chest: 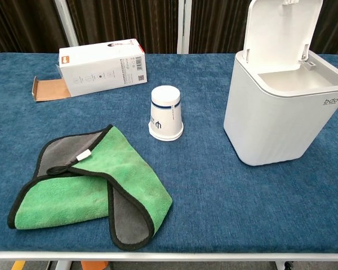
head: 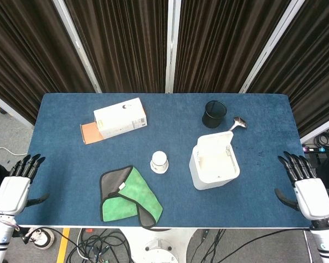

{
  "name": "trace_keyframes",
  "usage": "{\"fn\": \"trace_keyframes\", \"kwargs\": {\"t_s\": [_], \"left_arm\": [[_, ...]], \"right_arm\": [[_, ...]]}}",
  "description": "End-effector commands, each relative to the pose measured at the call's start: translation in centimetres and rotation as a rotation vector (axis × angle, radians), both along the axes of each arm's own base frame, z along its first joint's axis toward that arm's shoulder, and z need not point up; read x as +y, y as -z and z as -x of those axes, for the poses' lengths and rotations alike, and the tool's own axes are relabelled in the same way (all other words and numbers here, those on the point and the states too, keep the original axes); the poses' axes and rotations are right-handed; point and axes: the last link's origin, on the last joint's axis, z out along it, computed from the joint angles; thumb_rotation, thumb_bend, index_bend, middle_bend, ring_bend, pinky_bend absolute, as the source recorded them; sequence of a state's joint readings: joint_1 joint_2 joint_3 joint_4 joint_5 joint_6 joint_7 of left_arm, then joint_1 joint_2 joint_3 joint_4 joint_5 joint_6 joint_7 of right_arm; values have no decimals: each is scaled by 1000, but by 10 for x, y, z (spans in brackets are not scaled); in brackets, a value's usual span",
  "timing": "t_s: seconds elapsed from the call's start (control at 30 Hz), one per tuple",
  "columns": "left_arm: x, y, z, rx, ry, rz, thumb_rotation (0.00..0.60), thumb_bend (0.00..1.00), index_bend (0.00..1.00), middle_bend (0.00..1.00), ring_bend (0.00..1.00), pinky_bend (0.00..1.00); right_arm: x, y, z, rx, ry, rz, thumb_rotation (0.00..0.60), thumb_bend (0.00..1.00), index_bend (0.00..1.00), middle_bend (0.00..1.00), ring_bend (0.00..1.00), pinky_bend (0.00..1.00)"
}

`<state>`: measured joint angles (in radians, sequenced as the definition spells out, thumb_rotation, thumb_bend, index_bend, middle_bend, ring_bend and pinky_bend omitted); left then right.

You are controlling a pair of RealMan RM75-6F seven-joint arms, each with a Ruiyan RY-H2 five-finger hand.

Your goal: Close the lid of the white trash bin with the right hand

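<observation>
Reading "bdo" — white trash bin (chest: 281, 112), lid (chest: 281, 28) upright — right hand (head: 308, 192) empty, fingers (head: 293, 164) spread.

left hand (head: 13, 186): seen in head view only, held low at the frame's lower left, fingers spread and extended, nothing gripped | right hand (head: 307, 188): seen in head view only, held low at the lower right, fingers spread and extended, nothing gripped

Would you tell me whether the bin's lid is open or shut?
Open: the lid stands upright behind the bin, whose inside shows.
</observation>
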<state>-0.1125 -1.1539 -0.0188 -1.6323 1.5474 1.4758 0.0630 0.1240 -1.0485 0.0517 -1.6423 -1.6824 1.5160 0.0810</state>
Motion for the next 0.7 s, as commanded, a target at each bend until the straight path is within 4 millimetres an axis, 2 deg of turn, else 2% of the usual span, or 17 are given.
{"fn": "trace_keyframes", "kwargs": {"t_s": [0.03,0.1,0.13,0.43,0.53,0.7], "left_arm": [[0,0,1,-4,-2,-5,600,0,101,68,7,122],[-1,0,3,-6,-6,-3,600,0,101,68,7,122],[-1,1,4,-5,-8,-2,600,0,101,68,7,122],[1,-1,7,-3,-18,-3,600,0,105,68,7,122],[0,0,8,-3,-26,-1,600,0,107,68,7,122],[0,-1,12,-6,-35,-3,600,0,112,68,7,122]], "right_arm": [[-24,-7,-44,-3,-103,-68,600,813,0,0,0,0],[-35,-6,-60,-1,-124,-97,600,975,0,0,0,0],[-41,-4,-67,0,-130,-113,600,995,0,0,0,0],[-101,16,-137,0,-182,-230,600,1000,0,0,0,0],[-116,26,-153,5,-165,-269,600,1000,0,0,0,0],[-128,38,-167,-7,-137,-318,600,1000,0,0,0,0]]}}
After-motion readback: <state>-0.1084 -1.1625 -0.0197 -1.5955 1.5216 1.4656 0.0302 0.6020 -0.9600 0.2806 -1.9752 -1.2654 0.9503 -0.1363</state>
